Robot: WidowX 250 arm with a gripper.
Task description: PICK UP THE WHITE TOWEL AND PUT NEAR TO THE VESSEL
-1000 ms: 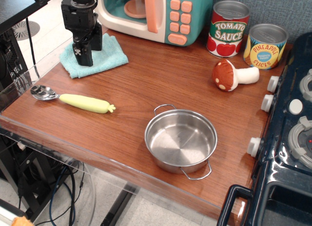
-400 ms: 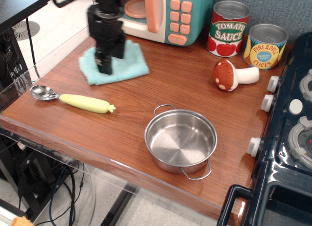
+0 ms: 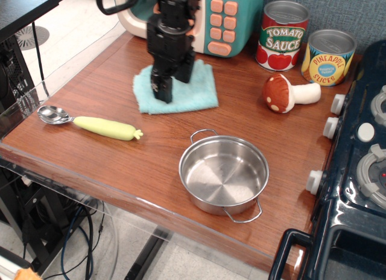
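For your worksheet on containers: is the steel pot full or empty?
Empty. The steel pot stands upright on the table, and its bare shiny bottom shows with nothing inside.

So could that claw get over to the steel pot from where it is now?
Probably yes. The claw sits on the towel, and only bare wood lies between it and the pot; the spoon and mushroom lie off to either side.

cans (image 3: 284,35) 2 | towel (image 3: 181,90) 1 | pot (image 3: 224,174) 1 | spoon (image 3: 90,122) 1 | mushroom (image 3: 289,93) 1
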